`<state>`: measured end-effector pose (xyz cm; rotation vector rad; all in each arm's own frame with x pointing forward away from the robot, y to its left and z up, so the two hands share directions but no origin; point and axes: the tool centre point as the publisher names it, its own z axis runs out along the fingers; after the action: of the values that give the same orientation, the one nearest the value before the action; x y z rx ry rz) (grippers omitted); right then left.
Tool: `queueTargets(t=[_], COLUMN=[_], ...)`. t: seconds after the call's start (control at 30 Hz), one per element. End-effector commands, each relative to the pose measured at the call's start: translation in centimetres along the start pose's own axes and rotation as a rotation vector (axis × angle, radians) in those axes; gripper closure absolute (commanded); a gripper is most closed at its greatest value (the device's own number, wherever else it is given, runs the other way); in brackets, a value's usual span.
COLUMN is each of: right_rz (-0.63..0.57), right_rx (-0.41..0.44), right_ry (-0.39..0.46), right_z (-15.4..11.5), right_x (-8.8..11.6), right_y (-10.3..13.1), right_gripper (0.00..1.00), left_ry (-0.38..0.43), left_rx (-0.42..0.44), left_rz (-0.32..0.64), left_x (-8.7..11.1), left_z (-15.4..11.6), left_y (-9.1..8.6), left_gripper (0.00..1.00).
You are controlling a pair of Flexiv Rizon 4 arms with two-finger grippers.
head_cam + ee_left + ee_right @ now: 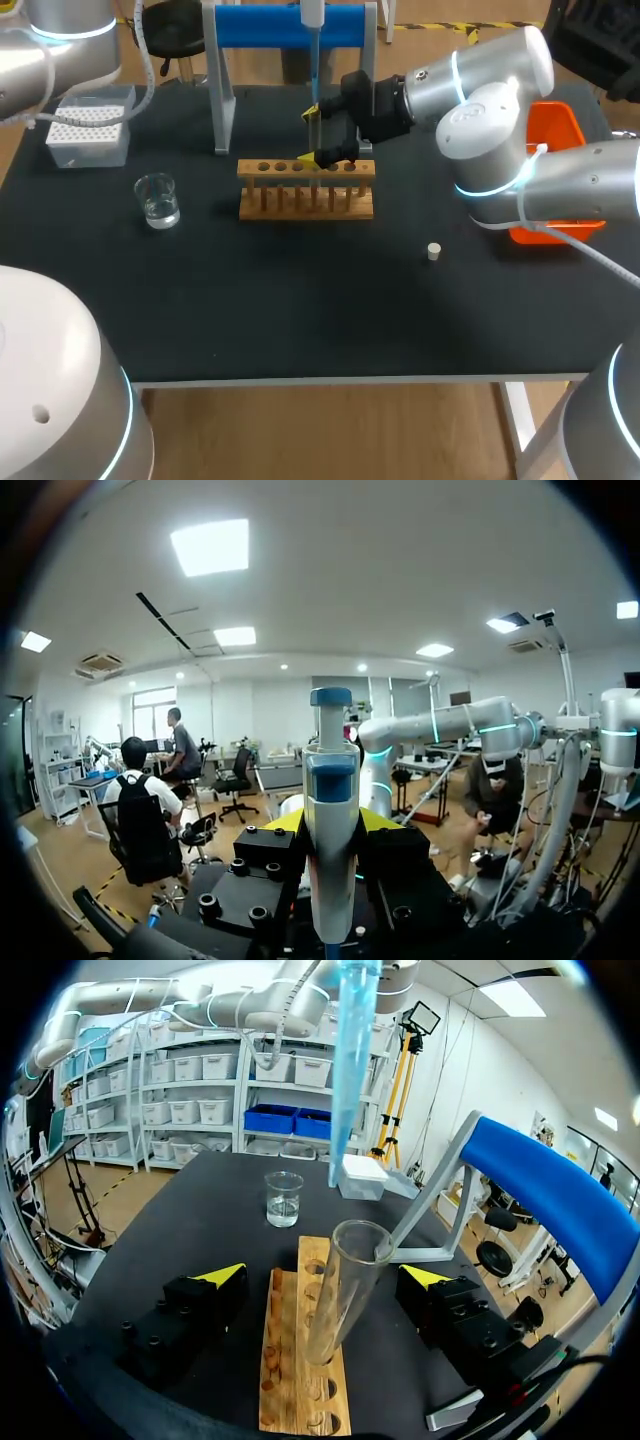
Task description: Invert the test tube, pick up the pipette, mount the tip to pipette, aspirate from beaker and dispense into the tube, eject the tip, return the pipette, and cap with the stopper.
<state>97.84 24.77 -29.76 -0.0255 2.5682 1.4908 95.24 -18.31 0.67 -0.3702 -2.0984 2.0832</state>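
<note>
The test tube [338, 1295] is of clear glass. It stands with its open mouth up in a hole of the wooden rack [305, 189], which is in the middle of the table [300, 300], closer to the far edge. The right gripper [318, 134] is around the tube with its fingers wide apart, one on each side, and neither finger touches the glass.

Above the tube hangs the pipette [331, 810], white with blue parts and a blue button on top. The left gripper [332, 820] holds it upright, its yellow tips pressed on both sides of the body. The tip [352, 1050] on the pipette is pale blue and half transparent, and its thin end is just above the mouth of the tube, not touching it.

The beaker [158, 200] has a little clear liquid in it and stands toward the left edge. The small white stopper [433, 251] lies alone toward the right edge, closer to the front than the rack. The tip box [88, 131] is at the far left corner, the blue stand [290, 25] is at the far edge, and an orange bin [556, 128] is at the right edge.
</note>
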Motion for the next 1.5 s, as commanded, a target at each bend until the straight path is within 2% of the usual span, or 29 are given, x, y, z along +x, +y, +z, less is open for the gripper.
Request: queueTargets(t=[0.03, 1.5], right_rz=[0.0, 0.0], right_rx=[0.0, 0.0], right_ry=[0.003, 0.003], right_z=[-0.1, -0.1], right_x=[0.0, 0.0], right_y=[0.0, 0.0], right_gripper=[0.0, 0.0], left_ry=[0.009, 0.037], left_rx=[-0.005, -0.014], left_rz=[-0.001, 0.022], left_x=[-0.4, -1.3], left_z=[-0.1, -0.5], left_y=[0.3, 2.2], left_gripper=[1.0, 1.0])
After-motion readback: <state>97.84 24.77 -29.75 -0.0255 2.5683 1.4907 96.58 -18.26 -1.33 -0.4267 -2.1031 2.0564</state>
